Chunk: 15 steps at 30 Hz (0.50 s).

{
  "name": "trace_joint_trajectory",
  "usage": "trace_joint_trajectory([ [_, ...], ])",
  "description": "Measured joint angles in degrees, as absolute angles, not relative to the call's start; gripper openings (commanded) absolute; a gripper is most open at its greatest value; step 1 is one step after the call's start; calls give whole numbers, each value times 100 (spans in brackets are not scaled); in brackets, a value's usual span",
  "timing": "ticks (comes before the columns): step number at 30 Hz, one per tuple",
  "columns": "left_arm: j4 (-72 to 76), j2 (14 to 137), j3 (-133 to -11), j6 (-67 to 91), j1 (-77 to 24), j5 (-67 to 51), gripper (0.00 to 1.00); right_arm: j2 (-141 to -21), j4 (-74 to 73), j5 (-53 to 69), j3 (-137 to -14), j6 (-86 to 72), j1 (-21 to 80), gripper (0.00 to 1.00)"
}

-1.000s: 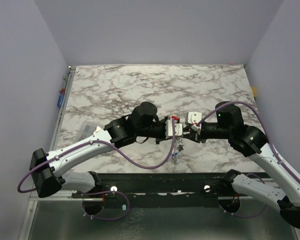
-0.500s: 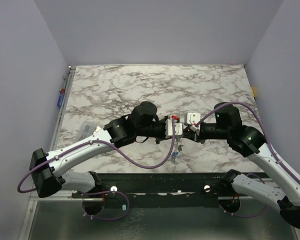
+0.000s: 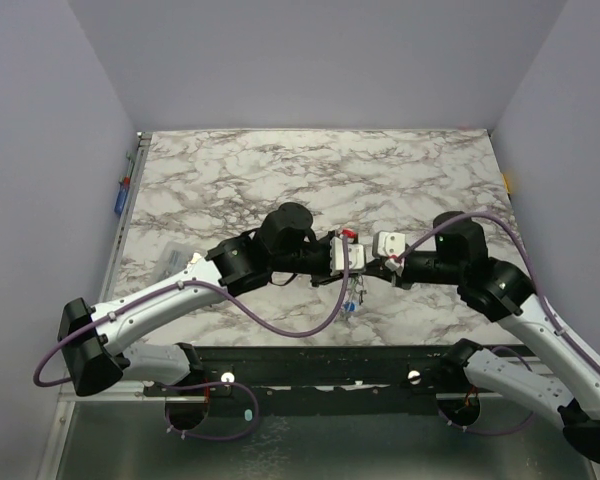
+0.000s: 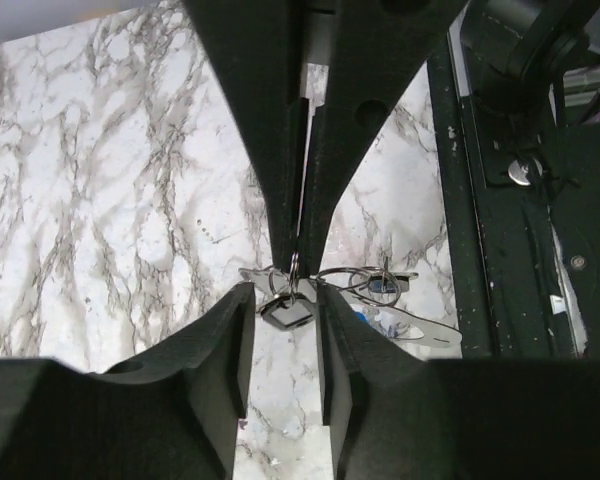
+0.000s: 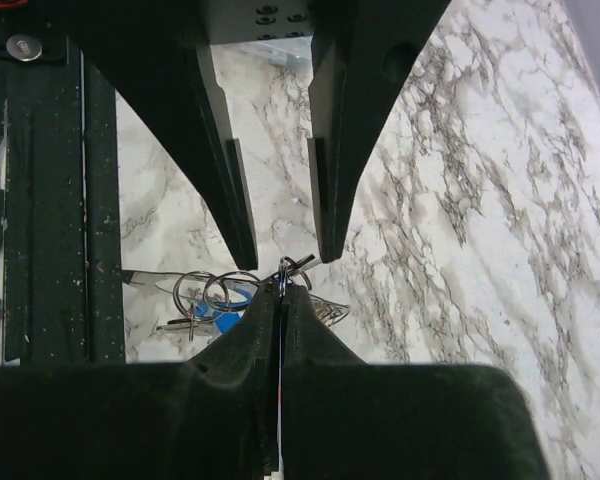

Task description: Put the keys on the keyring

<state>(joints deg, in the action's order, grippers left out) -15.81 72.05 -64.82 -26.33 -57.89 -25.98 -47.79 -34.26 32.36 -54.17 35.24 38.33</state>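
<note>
My right gripper point(image 5: 281, 290) is shut on the keyring point(image 5: 283, 270), a thin wire loop pinched edge-on at its fingertips. Silvery keys point(image 5: 330, 312) and small rings with a blue tag point(image 5: 223, 301) hang from it well above the marble table point(image 3: 280, 180). My left gripper point(image 4: 286, 300) is open, its tips either side of the keyring point(image 4: 294, 268), not closed on it. A key point(image 4: 420, 325) and the blue tag point(image 4: 381, 290) hang to its right. In the top view both grippers meet tip to tip, left point(image 3: 359, 266), right point(image 3: 371, 266), with the keys point(image 3: 351, 300) dangling below.
A clear plastic bag point(image 3: 170, 258) lies at the table's left. Small blue and red items point(image 3: 122, 195) sit on the left edge, a yellow one point(image 3: 507, 182) on the right edge. A black rail point(image 3: 330, 360) runs along the near edge.
The right arm has shifted a little lower and to the right, its wrist dropping slightly. The grippers stay tip to tip with the keys hanging below. The left arm has barely moved.
</note>
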Motion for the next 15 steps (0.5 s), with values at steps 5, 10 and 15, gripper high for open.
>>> trace_joint_trajectory([
  [5, -1551, 6895, -6477, -2567, -5787, -2453, 48, -4543, -3308, 3225, -5369, 3557, 3830, 1],
  [10, -1507, 6313, -6431, -2484, -5789, -2309, 49, -4403, -3011, 3312, -5369, 3544, 3830, 1],
  [15, -1494, 6025, -6381, -2381, -5789, -2255, 45, -4338, -2694, 3581, -5369, 3446, 3830, 1],
])
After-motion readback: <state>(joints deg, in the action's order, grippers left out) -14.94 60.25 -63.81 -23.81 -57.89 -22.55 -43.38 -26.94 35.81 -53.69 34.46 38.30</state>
